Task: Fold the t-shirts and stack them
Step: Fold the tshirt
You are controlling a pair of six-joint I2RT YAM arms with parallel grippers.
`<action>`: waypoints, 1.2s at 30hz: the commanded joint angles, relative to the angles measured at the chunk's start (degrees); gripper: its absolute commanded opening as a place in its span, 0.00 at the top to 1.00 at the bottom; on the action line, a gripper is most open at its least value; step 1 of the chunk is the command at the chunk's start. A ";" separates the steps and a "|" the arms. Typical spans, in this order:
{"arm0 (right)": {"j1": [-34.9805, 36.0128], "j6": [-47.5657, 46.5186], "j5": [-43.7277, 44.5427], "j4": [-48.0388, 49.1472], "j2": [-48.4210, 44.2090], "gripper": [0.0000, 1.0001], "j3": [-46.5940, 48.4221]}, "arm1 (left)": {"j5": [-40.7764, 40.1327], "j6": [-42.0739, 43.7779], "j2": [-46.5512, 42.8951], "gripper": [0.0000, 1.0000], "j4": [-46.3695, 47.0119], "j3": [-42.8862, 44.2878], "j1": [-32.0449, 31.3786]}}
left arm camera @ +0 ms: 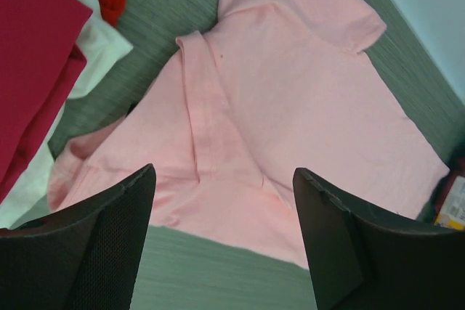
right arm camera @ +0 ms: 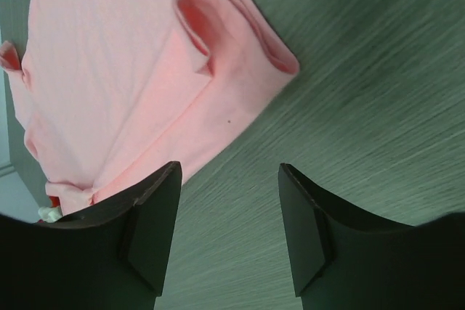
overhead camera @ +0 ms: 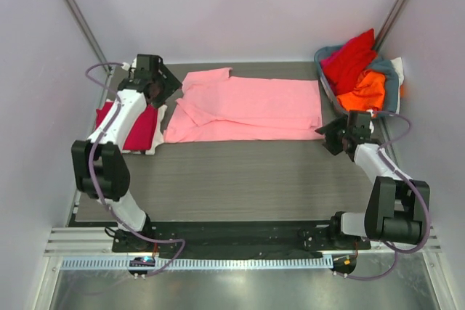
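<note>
A light pink t-shirt [overhead camera: 251, 108] lies partly folded across the back of the table, one long side folded in. It also shows in the left wrist view [left arm camera: 290, 107] and the right wrist view [right arm camera: 116, 70]. A crimson t-shirt [overhead camera: 134, 125] lies folded on a white one [overhead camera: 157, 139] at the left. Red [overhead camera: 351, 56] and orange [overhead camera: 363, 91] t-shirts are in the basket. My left gripper [overhead camera: 161, 86] is open above the pink shirt's left end. My right gripper [overhead camera: 336, 134] is open and empty just off its right near corner.
A grey-blue basket [overhead camera: 325, 81] stands at the back right corner. White walls enclose the table on three sides. Bare grey tabletop [overhead camera: 240, 179] stretches in front of the pink shirt.
</note>
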 commanded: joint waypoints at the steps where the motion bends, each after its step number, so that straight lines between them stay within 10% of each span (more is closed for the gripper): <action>1: -0.21 4.41 2.42 11.04 -4.10 0.39 -7.27 | 2.46 -1.43 -9.65 0.23 3.12 -7.23 -0.51; 19: 1.11 12.69 11.21 30.31 10.65 0.46 -10.38 | 3.37 -3.99 -37.34 0.29 5.77 -37.91 -1.13; 28: 1.37 11.20 13.32 26.01 12.68 0.96 -8.27 | -2.36 -7.32 -42.27 0.29 4.27 -41.87 -1.13; 36: -1.26 6.99 13.07 17.93 0.91 0.99 -14.76 | -2.02 -10.05 -43.94 0.31 7.35 -47.32 -1.48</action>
